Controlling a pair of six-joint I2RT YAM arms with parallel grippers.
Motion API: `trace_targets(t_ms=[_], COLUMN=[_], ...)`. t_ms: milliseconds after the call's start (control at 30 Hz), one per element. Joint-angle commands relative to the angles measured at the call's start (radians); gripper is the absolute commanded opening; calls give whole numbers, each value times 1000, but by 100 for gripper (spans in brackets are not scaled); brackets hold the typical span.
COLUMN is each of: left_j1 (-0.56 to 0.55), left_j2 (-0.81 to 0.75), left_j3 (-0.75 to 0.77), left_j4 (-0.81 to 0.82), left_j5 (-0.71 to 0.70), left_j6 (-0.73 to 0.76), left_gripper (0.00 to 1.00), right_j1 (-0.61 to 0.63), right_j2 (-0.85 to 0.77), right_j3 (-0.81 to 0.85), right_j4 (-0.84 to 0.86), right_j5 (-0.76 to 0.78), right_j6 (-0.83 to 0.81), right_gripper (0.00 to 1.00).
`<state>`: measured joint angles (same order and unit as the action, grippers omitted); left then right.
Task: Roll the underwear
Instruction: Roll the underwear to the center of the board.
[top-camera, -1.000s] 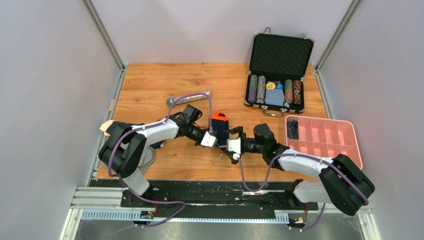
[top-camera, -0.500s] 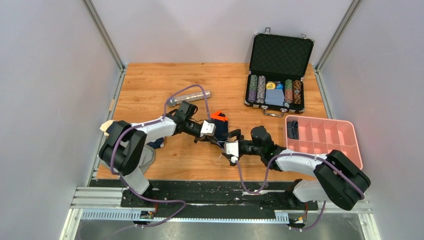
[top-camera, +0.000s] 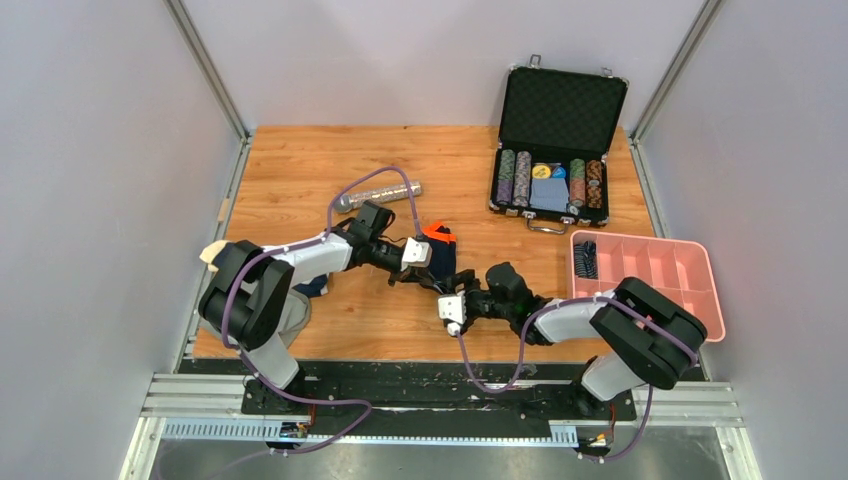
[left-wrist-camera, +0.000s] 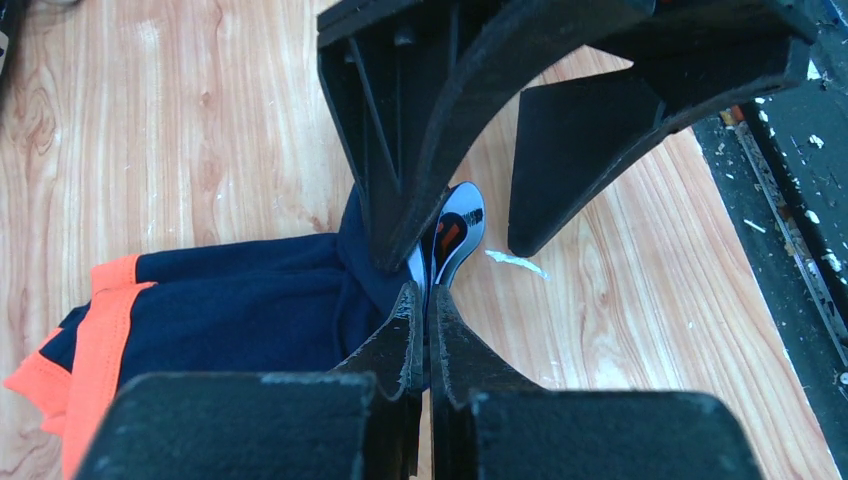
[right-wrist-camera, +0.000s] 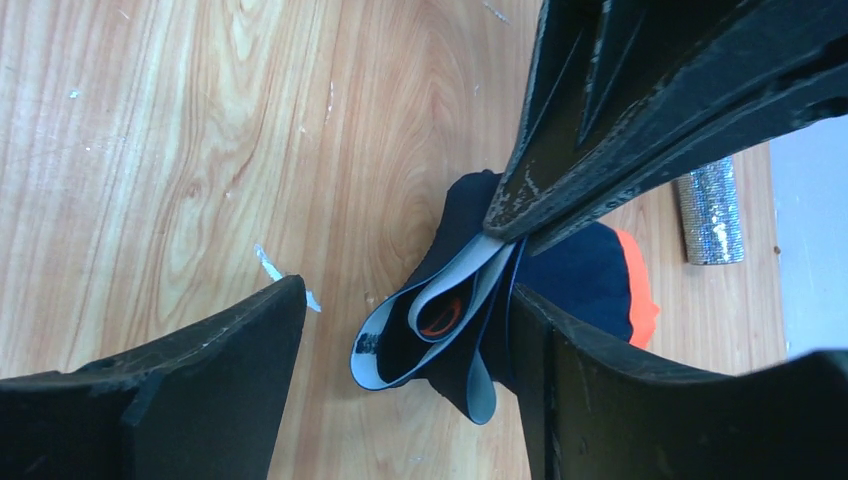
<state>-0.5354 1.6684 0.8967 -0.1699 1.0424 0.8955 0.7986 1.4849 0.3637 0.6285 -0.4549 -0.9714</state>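
**Left claw clamped on the navy underwear, right claw open**
Your left gripper (left-wrist-camera: 420, 305) pinches the navy, orange-trimmed underwear (left-wrist-camera: 240, 310), which lies front-left of the poker chip case (top-camera: 562, 110). Your right gripper (right-wrist-camera: 405, 300) is spread around its folded grey waistband (right-wrist-camera: 465, 268), not yet clamped.

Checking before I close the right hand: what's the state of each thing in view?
left hand: shut, pinching the navy underwear's edge.
right hand: open, fingers either side of the underwear's looped end.
navy underwear: loosely folded, not yet a tight roll.
chip case: open, lid upright.
pink tray: something dark in one corner compartment.
silver tube: lying flat.
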Motion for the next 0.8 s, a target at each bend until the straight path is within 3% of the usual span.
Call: trace_targets(t_ms=[0, 133, 300, 467, 600, 667, 700, 733, 767], left_j1=[7, 15, 21, 25, 36, 43, 47, 48, 48], left_j2=[3, 5, 9, 9, -3, -14, -21, -46, -62], left_j3=[15, 16, 16, 13, 13, 7, -10, -25, -74], left_j4=[23, 22, 19, 7, -29, -25, -14, 33, 75], left_j5=[41, 44, 47, 45, 35, 22, 7, -4, -26], left_j6=[-26, -26, -30, -30, -33, -58, -93, -120, -154], left_gripper=[0, 0, 0, 0, 0, 12, 33, 43, 61], right_j1=[16, 17, 17, 16, -9, -29, -37, -41, -42], right_j2=[30, 25, 22, 15, -37, -72, -90, -105, -116], right_j3=[23, 37, 79, 97, 131, 140, 139, 133, 128], right_j4=[76, 50, -38, -95, -244, -326, -361, -380, -399], right_j5=[84, 117, 157, 160, 98, 23, -26, -60, -87], right_j6=[-3, 13, 51, 67, 96, 95, 78, 67, 61], right_gripper=[69, 56, 23, 11, 8, 1, 0, 0, 0])
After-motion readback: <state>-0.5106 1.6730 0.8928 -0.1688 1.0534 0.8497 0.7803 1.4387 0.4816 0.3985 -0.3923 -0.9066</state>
